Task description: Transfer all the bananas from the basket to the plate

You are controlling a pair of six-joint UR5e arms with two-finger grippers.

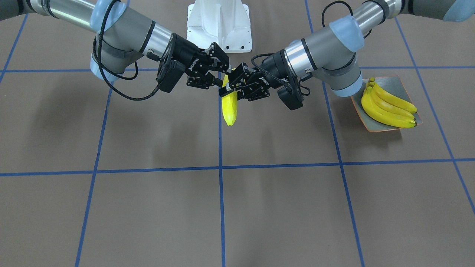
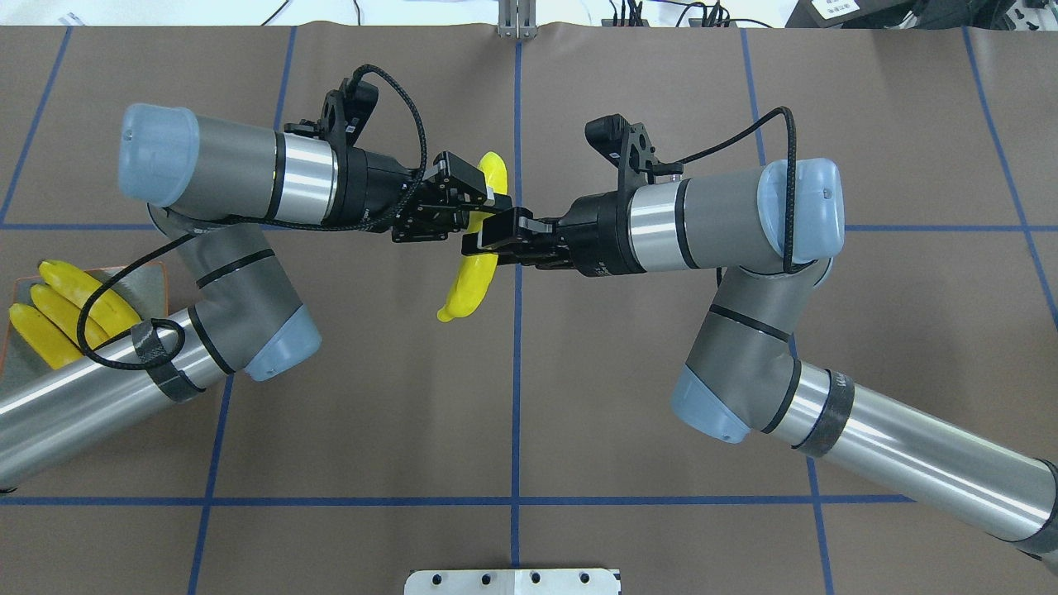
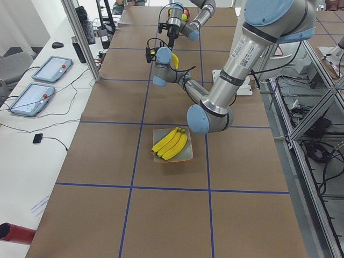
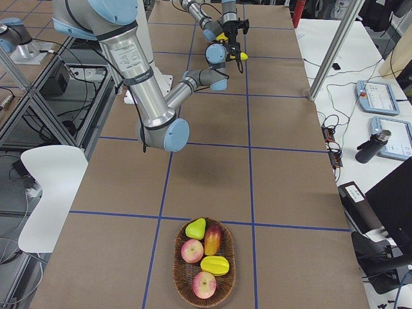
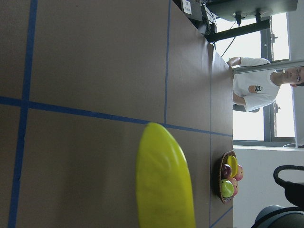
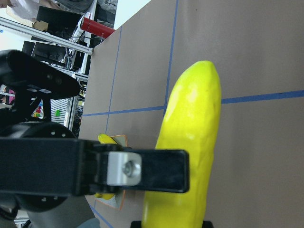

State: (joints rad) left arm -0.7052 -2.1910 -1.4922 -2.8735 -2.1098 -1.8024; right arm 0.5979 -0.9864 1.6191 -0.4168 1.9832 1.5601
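Fruit basket [image 4: 205,262], white chair [image 4: 51,193], red cylinder [image 3: 16,234]

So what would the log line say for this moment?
stage: mid-air handover | banana: in right gripper, left gripper around it | plate: three bananas | basket: no bananas

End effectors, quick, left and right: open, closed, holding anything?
Left end effector: closing on the bright yellow curved banana.
Right end effector: closed on the same banana.
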